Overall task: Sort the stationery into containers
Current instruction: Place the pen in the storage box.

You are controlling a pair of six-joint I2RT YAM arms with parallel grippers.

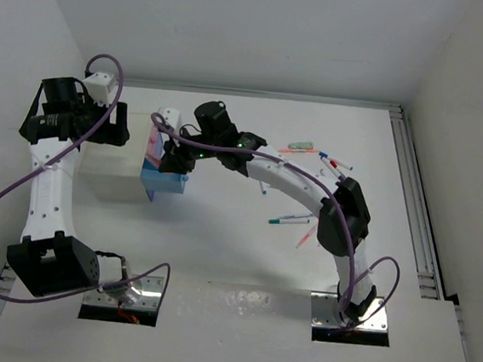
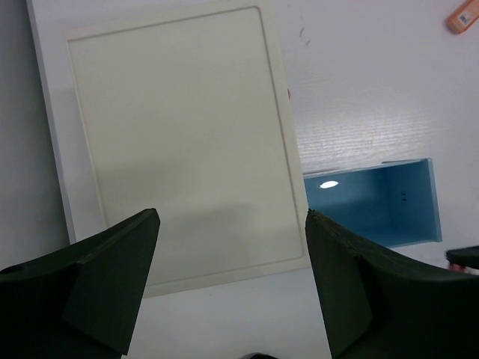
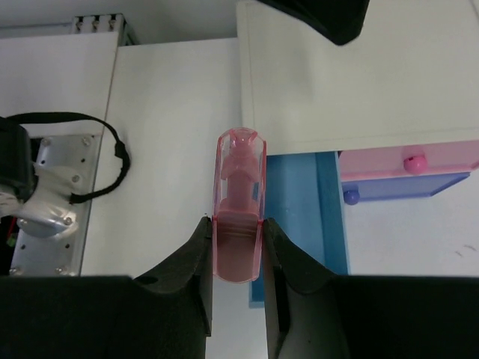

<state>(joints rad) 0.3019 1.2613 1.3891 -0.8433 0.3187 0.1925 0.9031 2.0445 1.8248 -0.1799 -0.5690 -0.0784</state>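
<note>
Overhead, right gripper: reached across to the boxes and hanging over the far end of the blue box. From up here I can't make out its load.
Overhead, pink box: just behind the blue one, both just beside the white cabinet.
Overhead, loose pens: scattered on the table under and beyond the right arm, well apart from the boxes. I judge most of the sorting is not yet done.
Left wrist, left gripper: fingers spread wide with nothing between them, hovering over the cabinet top. The part of the blue box I can see to its right looks empty.
Left wrist, orange piece: lying on the table at the frame's corner.
Right wrist, pink piece: chunky and translucent, clamped by its lower end between the right fingers. It sits beside the blue box's long edge, not over the opening.
Right wrist, step in hand: dropping the piece off, I judge. I'd slide sideways until it hangs fully over an opening, go low, then let go so it can't bounce off the rim.
Right wrist, in the way: the cabinet edge, the pink box's knob, and a dark shape at the top, likely the left arm. I'd keep clear of all three.
</note>
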